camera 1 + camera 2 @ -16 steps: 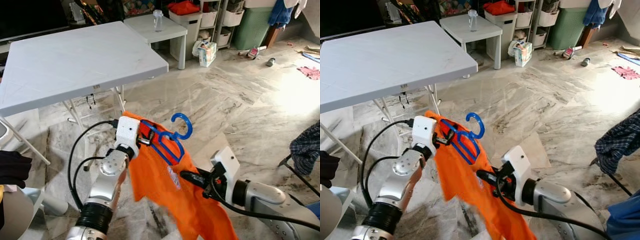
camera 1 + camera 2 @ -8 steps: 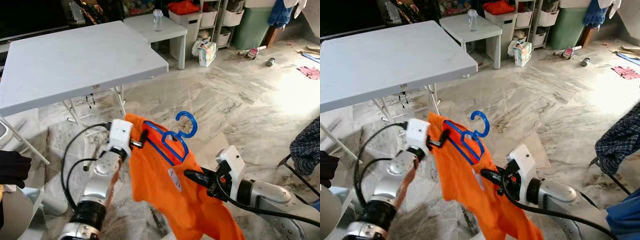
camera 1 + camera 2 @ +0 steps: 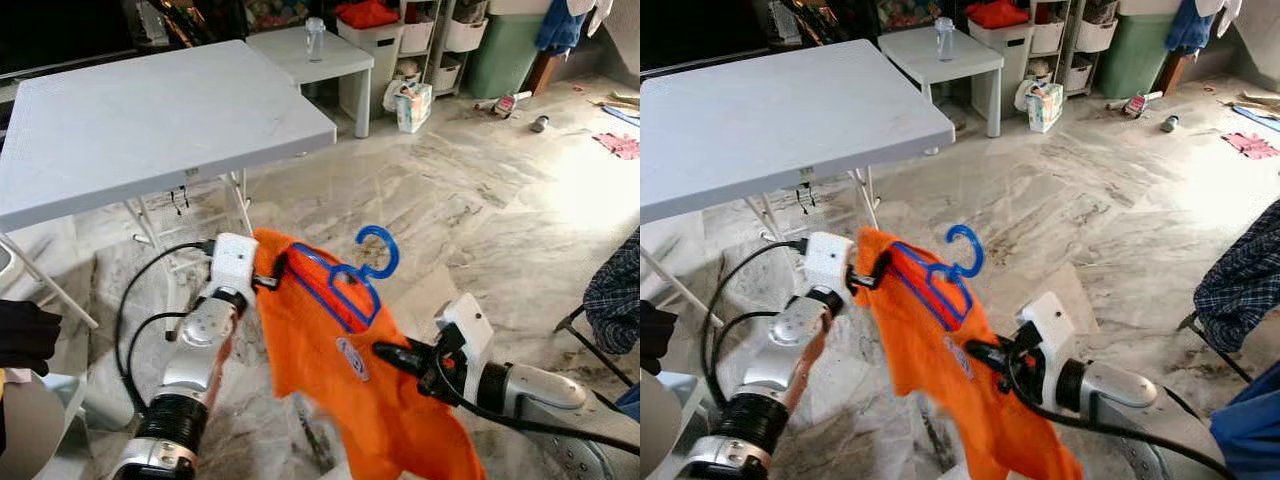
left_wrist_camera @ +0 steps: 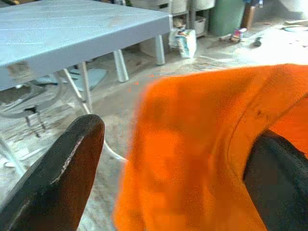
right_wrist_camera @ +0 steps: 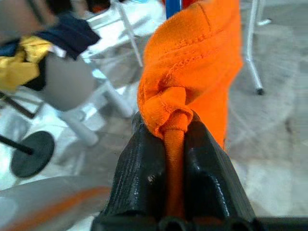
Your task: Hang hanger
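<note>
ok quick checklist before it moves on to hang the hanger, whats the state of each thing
1. Right gripper clamped on the orange shirt: ok, a fold of cloth is pinched tight between its fingers.
2. Left gripper holding the shirt's shoulder end: cannot tell; cloth lies between its spread fingers, but no firm pinch is visible.
3. Blue hanger seated in the shirt: ok, its frame sits in the neck opening.
4. Hook free and upright: ok, it stands clear above the cloth.
5. Rail or rack to hang on: cannot tell, none identifiable ahead.
6. Path ahead: not ok, the grey folding table stands close in front.
</note>
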You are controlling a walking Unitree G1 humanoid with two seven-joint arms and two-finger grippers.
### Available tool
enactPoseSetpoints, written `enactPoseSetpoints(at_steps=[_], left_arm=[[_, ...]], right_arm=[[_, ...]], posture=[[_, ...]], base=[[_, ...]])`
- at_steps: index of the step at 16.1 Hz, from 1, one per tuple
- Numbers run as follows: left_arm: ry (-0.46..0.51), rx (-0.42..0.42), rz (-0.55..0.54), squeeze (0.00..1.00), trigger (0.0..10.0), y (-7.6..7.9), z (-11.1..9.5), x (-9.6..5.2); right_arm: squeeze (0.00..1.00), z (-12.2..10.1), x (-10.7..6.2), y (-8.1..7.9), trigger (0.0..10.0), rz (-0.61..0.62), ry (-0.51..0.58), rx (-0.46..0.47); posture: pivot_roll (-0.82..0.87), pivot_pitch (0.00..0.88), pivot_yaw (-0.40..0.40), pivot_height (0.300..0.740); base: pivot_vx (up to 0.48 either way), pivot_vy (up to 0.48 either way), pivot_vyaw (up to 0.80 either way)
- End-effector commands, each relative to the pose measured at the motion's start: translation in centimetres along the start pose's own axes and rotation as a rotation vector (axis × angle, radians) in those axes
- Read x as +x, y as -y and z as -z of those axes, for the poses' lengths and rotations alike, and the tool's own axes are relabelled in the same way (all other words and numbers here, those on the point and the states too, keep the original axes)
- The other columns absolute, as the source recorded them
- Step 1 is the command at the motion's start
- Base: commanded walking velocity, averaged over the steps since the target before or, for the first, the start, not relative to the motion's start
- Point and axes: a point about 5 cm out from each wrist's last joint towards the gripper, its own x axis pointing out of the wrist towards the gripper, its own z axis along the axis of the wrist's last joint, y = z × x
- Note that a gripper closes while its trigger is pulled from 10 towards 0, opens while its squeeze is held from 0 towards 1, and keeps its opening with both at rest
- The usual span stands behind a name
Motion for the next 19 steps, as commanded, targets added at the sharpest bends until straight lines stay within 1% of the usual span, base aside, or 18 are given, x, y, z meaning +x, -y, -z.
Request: enactPoseSetpoints(at_steps=[1,3,5,6,9,10,11,12,13,14,15,16,17,18,19], left_arm=[[0.004,0.009,-0.03,0.0,10.0,-0.7,-0.1,-0.2],[0.006,0.018,-0.045,0.0,10.0,-1.1,-0.1,-0.3],[-0.016,0.034,-0.074,0.0,10.0,-1.9,0.3,-0.5],[-0.024,0.042,-0.091,0.0,10.0,-2.5,0.5,-0.6],[-0.027,0.05,-0.108,0.0,10.0,-3.0,0.4,-0.5],[-0.026,0.051,-0.11,0.0,10.0,-3.1,0.3,-0.4],[-0.027,0.052,-0.112,0.0,10.0,-3.2,0.3,-0.4],[-0.028,0.052,-0.112,0.0,10.0,-3.2,0.3,-0.3],[-0.031,0.052,-0.108,0.0,10.0,-3.1,0.3,-0.3],[-0.036,0.049,-0.102,0.0,10.0,-3.0,0.4,-0.2],[-0.038,0.048,-0.099,0.0,10.0,-2.9,0.4,-0.2],[-0.045,0.046,-0.091,0.0,10.0,-2.8,0.6,-0.2],[-0.048,0.044,-0.088,0.0,10.0,-2.7,0.7,-0.1],[-0.063,0.03,-0.085,0.0,10.0,-2.5,0.9,-0.1],[-0.072,0.021,-0.066,0.0,10.0,-2.0,1.0,0.1]], right_arm=[[0.0,-0.8,-0.1,0.4,10.0,0.036,0.03,-0.037],[0.0,-0.4,-0.1,0.8,10.0,0.063,0.009,-0.038],[0.0,-0.1,-0.6,0.7,10.0,0.039,-0.008,-0.043],[0.0,0.3,-1.3,0.7,10.0,0.018,-0.027,-0.048],[0.0,0.8,-3.0,0.7,10.0,-0.019,-0.069,-0.061],[0.0,1.0,-3.9,0.6,10.0,-0.039,-0.087,-0.063],[0.0,1.1,-5.3,0.3,10.0,-0.096,-0.113,-0.073],[0.0,1.1,-5.9,0.1,10.0,-0.123,-0.122,-0.072],[0.0,0.7,-7.3,-0.4,10.0,-0.189,-0.13,-0.066],[0.0,0.1,-8.3,-0.5,10.0,-0.219,-0.123,-0.056],[0.0,-0.2,-8.8,-0.5,10.0,-0.233,-0.117,-0.052],[0.0,-1.2,-9.7,-0.5,10.0,-0.263,-0.086,-0.045],[0.0,-1.6,-10.0,-0.6,10.0,-0.284,-0.069,-0.038],[0.0,-2.7,-10.6,-1.0,10.0,-0.332,-0.033,-0.069],[0.0,-4.1,-10.5,-0.9,10.0,-0.343,0.039,-0.059]], posture=[[-0.14,0.024,0.016,0.74],[-0.14,0.024,0.015,0.74],[-0.14,0.024,0.013,0.74],[-0.14,0.024,0.013,0.74],[-0.15,0.024,0.014,0.74],[-0.15,0.023,0.014,0.74],[-0.15,0.023,0.016,0.74],[-0.15,0.024,0.017,0.74],[-0.16,0.022,0.018,0.74],[-0.16,0.023,0.021,0.74],[-0.16,0.022,0.02,0.74],[-0.17,0.021,0.022,0.74],[-0.17,0.021,0.022,0.74],[-0.17,0.019,0.023,0.74],[-0.17,0.016,0.023,0.74]], base=[[0.0,0.0,0.0],[0.0,0.0,0.0],[0.0,0.0,0.0],[0.0,0.0,0.0],[0.0,0.0,0.0],[0.0,0.0,0.0],[0.0,0.0,0.0],[0.0,0.0,0.0],[0.0,0.0,0.0],[0.0,0.0,0.0],[0.0,0.0,0.0],[0.0,0.0,0.0],[0.0,0.0,0.0],[0.0,0.0,0.0],[0.0,0.0,0.0]])
